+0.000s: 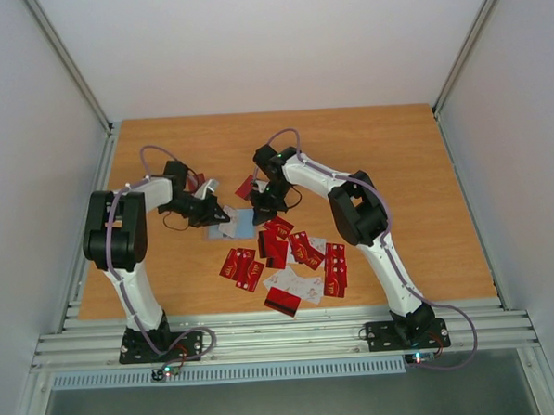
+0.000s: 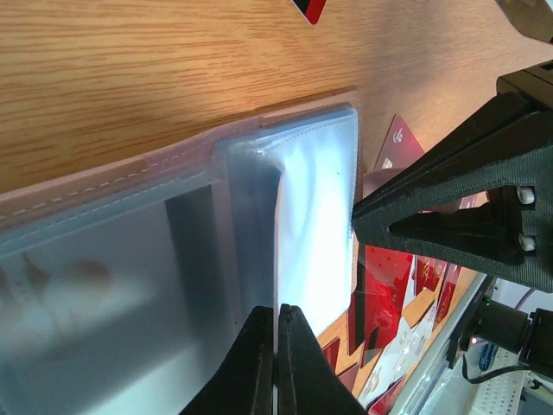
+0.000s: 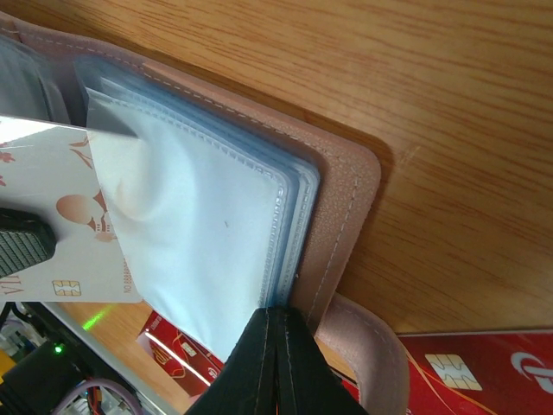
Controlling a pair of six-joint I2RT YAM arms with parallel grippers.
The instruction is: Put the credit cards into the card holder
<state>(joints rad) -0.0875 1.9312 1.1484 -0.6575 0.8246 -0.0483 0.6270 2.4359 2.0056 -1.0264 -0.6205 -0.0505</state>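
The left gripper (image 2: 276,318) comes at the card holder (image 1: 238,226) from its left, jaws pressed together on a white card, which it slides into a clear plastic sleeve. The card holder lies open on the wooden table (image 1: 396,164), its pinkish stitched cover underneath and the stack of clear sleeves on top. The white card (image 3: 47,207) has orange marks and lies partly inside the sleeve. At the holder's right edge the right gripper (image 3: 276,318) is closed narrow on the sleeves' outer rim, just inside the cover. The credit cards (image 1: 294,260), mostly red side up, lie scattered just beside the holder on its near right side.
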